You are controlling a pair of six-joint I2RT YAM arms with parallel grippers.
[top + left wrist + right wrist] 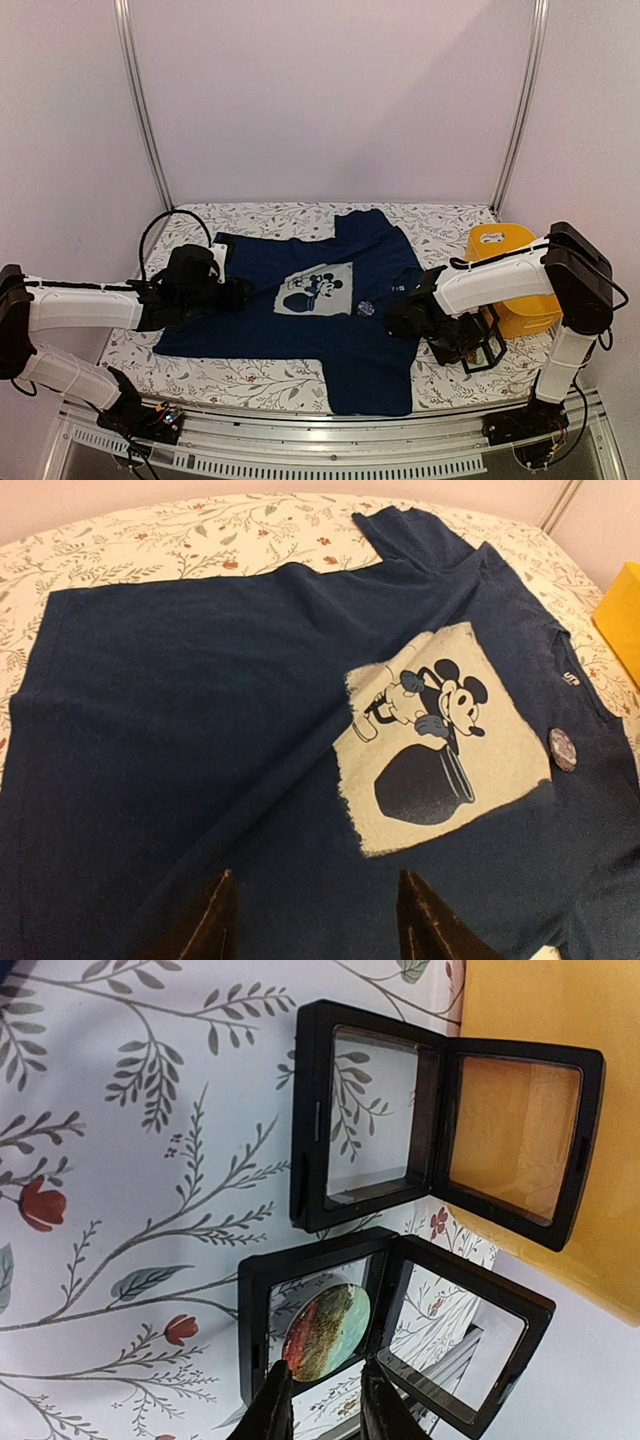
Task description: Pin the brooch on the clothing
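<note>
The clothing, a navy T-shirt [330, 330], lies flat on the floral cloth, with its pale mouse print [440, 730] on the chest. A small round purple brooch [562, 748] sits on the shirt near the collar and also shows in the top view [366, 309]. My left gripper [315, 905] is open and empty, low over the shirt left of the print. My right gripper [325, 1390] is open a little, its tips just over a round red, green and teal brooch [326, 1332]. That brooch lies in an open black display box [300, 1310]. I cannot tell if the tips touch it.
A second open black display box [365, 1125], empty, lies beside the first. A yellow container [510, 275] stands at the right just behind the boxes and also shows in the right wrist view [540, 1000]. The floral cloth [250, 215] covers the table under everything.
</note>
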